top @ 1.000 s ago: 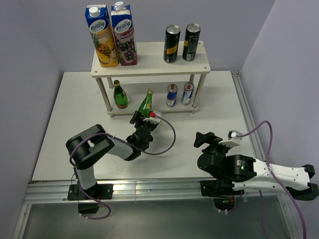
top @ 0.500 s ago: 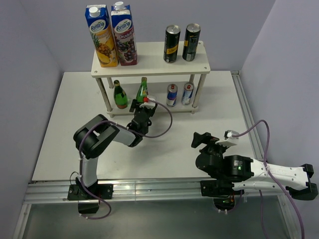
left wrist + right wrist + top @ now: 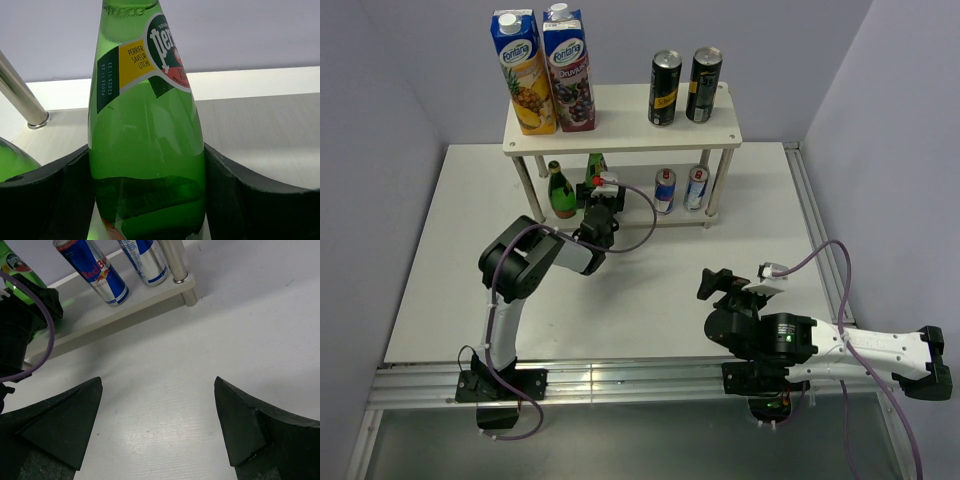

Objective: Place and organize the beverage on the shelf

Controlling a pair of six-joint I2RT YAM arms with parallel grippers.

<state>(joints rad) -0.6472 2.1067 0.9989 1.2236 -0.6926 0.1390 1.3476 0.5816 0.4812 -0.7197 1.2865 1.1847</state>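
My left gripper [image 3: 598,194] is shut on a green glass bottle [image 3: 595,166] and holds it upright at the lower tier of the white shelf [image 3: 620,132], right of the other green bottle [image 3: 560,190]. In the left wrist view the held bottle [image 3: 147,130] fills the gap between both fingers [image 3: 45,200]. Two silver-blue cans [image 3: 664,190] [image 3: 696,187] stand on the lower tier's right. Two black-and-yellow cans [image 3: 665,88] [image 3: 705,85] stand on the top tier. My right gripper [image 3: 720,286] is open and empty over the table, in front of the shelf.
Two tall juice cartons [image 3: 520,72] [image 3: 570,68] stand on the top tier's left. A thin shelf leg [image 3: 22,97] rises left of the held bottle. The right wrist view shows the cans [image 3: 95,270], a front leg [image 3: 172,260] and bare white table [image 3: 160,390].
My left gripper has carried the green bottle away from me and a little left, from the table in front of the shelf into the lower tier. The right arm shifted slightly left.
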